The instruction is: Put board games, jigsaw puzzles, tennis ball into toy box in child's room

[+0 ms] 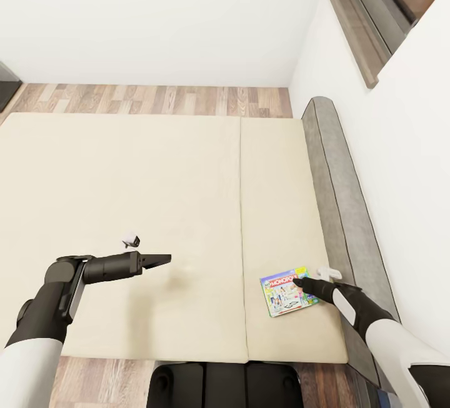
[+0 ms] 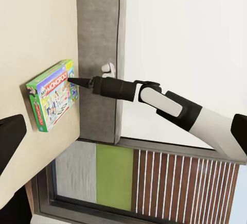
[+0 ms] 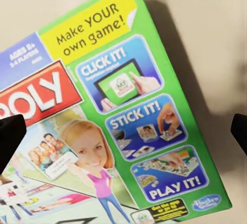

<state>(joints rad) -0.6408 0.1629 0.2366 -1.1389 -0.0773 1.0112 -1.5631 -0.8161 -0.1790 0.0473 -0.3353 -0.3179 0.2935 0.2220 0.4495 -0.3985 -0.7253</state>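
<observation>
The step in hand looks like picking up a board game (image 1: 285,291) from the bed (image 1: 156,208). The box (green-edged, with red Monopoly lettering) lies flat on the mattress near the bed's front right corner, close to the grey headboard (image 1: 340,189) along the right edge. The right claw (image 1: 304,282) hangs just over the box's right edge; in the right wrist view its dark fingertips (image 3: 10,136) stand spread wide to either side of the lid, holding nothing. Whether it touches the box I cannot tell. The left claw (image 1: 164,259) hovers over bare mattress well apart from the game, with nothing in its hold; how far its jaws are parted I cannot tell. Next, the right claw likely needs to drop onto the thin box and pinch it across one edge. The toy box is not among these surroundings, so its contents cannot be judged.
</observation>
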